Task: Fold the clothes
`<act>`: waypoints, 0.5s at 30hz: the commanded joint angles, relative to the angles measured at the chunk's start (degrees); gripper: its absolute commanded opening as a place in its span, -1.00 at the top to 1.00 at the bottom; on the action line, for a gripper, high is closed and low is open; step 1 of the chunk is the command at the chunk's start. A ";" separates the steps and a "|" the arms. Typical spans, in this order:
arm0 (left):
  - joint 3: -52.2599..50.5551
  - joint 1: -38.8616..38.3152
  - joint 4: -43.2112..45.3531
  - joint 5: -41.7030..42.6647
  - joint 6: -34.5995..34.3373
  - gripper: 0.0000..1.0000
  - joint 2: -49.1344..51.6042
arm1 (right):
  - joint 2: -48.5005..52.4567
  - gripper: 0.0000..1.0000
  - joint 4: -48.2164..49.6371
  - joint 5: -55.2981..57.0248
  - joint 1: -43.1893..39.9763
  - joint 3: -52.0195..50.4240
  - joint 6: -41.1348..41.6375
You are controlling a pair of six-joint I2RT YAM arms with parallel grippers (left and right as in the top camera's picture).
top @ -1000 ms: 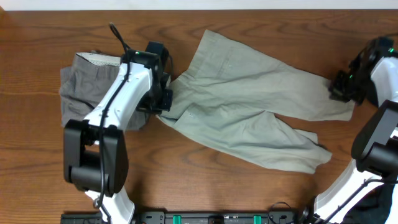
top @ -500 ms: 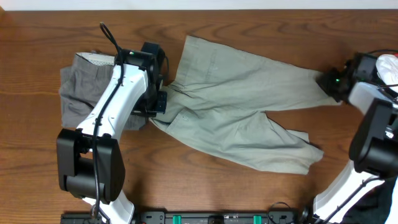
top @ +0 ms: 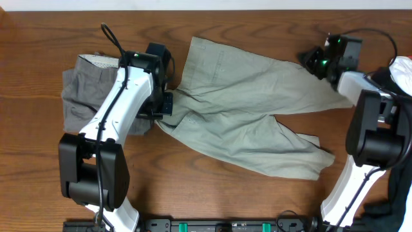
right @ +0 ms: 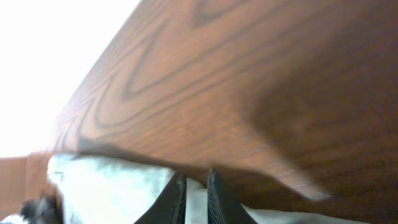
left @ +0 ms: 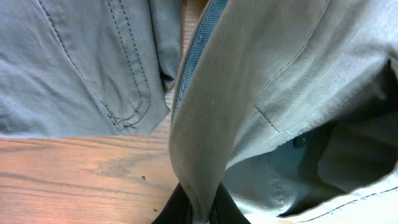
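Looking at the edges first, you have bare wood on the table (top: 38,187) in a broad band along the near side and a narrower strip along the far edge. The right arm (top: 373,135) stands close to the right border, with a white thing (top: 404,69) at that edge beside it. The khaki shorts (top: 244,109) lie spread across the middle, waistband toward the left, both legs running right; the nearer leg angles toward you and ends in a rumpled hem. The darker grey shorts (top: 76,96) sit at the left, partly under the left arm (top: 119,109), just beside the khaki waistband.

Your left gripper (top: 166,106) is clamped on the khaki waistband; the wrist view shows a ridge of cloth drawn up into the closed fingers, with the pale blue lining (left: 199,56) running along it. Your right gripper (top: 317,61) hangs near the far edge, just past the upper leg. Its fingers show only a slim gap over pale cloth; you cannot tell whether they pinch any.
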 commanded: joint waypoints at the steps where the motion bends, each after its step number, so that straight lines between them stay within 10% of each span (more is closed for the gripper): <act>1: 0.81 0.35 -0.15 -1.16 -0.74 0.88 -1.07 | -5.81 0.70 -8.96 -5.22 -1.68 4.81 -12.98; 6: 1.95 0.35 -0.22 -1.14 -0.76 0.85 -1.27 | -15.67 0.47 -33.44 2.95 -1.70 10.08 -27.50; 15: 3.10 0.35 0.07 -1.16 -0.76 0.78 -4.26 | -25.57 -0.25 -64.65 13.46 1.33 9.11 -29.38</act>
